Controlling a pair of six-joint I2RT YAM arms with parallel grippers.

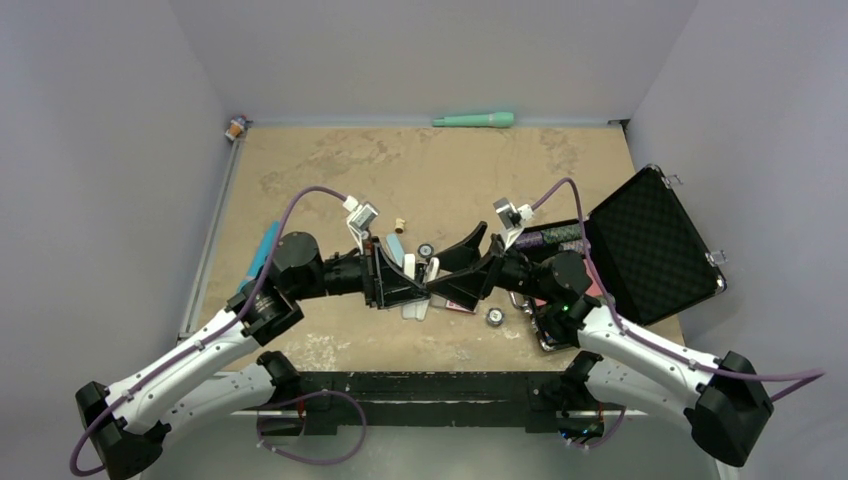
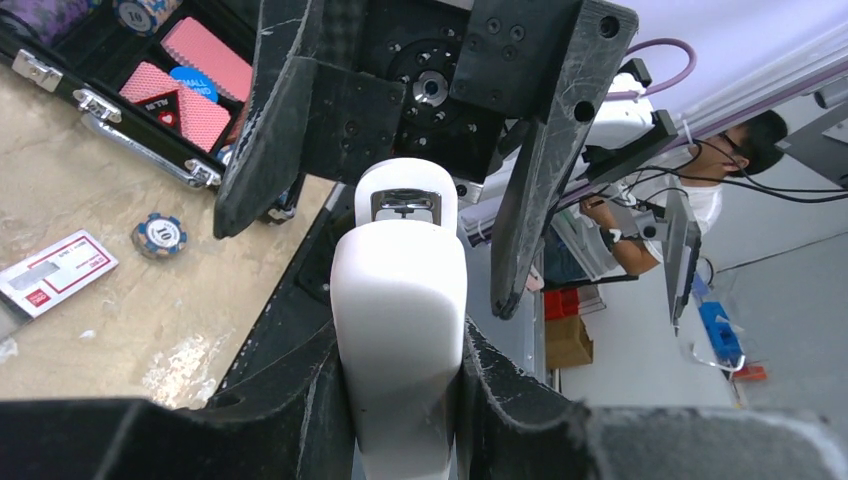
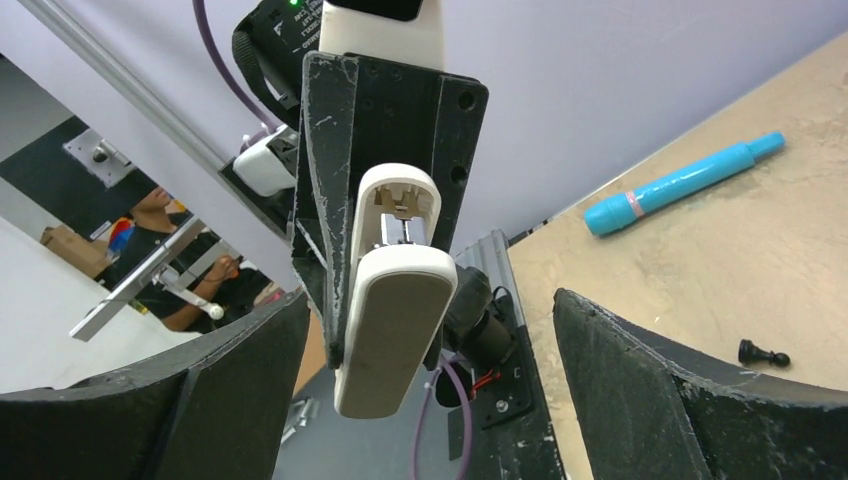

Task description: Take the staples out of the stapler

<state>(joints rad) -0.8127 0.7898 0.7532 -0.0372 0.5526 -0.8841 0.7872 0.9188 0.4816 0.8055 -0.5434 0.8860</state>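
Note:
The white stapler (image 1: 416,292) is pinched between the fingers of my left gripper (image 1: 415,285), which is shut on its body (image 2: 400,330). It points at my right gripper (image 1: 462,262). The stapler's front end (image 3: 395,300) is split open, with grey metal (image 3: 400,225) showing inside. I cannot make out the staples themselves. My right gripper (image 3: 430,300) stands wide open and holds nothing. Its two fingers (image 3: 200,400) flank the stapler's tip without touching it. In the left wrist view these black fingers (image 2: 270,120) hang on both sides of the stapler's nose.
An open black case (image 1: 650,245) with cards (image 2: 205,55) and chips lies at the right. A loose chip (image 2: 160,235) and a small red-and-white labelled box (image 2: 55,272) lie near the front edge. A blue marker (image 3: 680,185), a black pawn (image 3: 763,353) and a green marker (image 1: 474,119) lie on the table.

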